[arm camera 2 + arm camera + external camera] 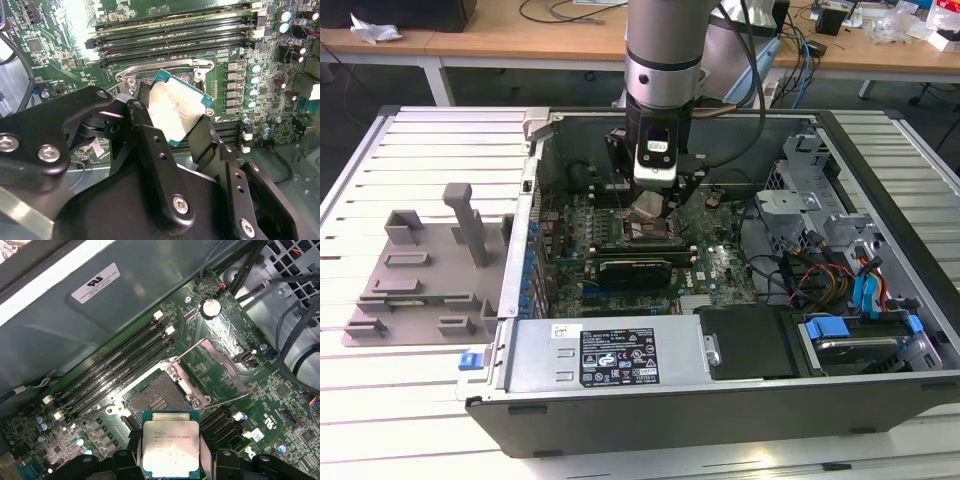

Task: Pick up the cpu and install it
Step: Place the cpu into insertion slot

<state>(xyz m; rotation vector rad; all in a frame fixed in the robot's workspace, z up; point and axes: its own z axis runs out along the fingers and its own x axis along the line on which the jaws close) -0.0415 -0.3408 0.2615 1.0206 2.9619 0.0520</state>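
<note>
**Jaws:** The black jaws were closed on the small, flat, square cpu [175, 112], which had a silvery-grey metal top and a teal-green rim. They gripped it by two opposite edges.

**Cpu:** It was held between the jaws at a tilt, raised above the board, inside the open dark grey computer case [720, 420].

**Below the jaws:** The square, uncovered processor socket [157, 397] sat on the green motherboard [280, 385], just beneath and ahead of the jaws. Its metal retaining frame [220, 365] was swung open to one side. The chip appeared not yet seated.

**Beyond the socket:** Long black memory slots [125, 355] ran on the socket's far side from the jaws.

**Support:** The case rested on a white slatted desk [410, 400].
</note>
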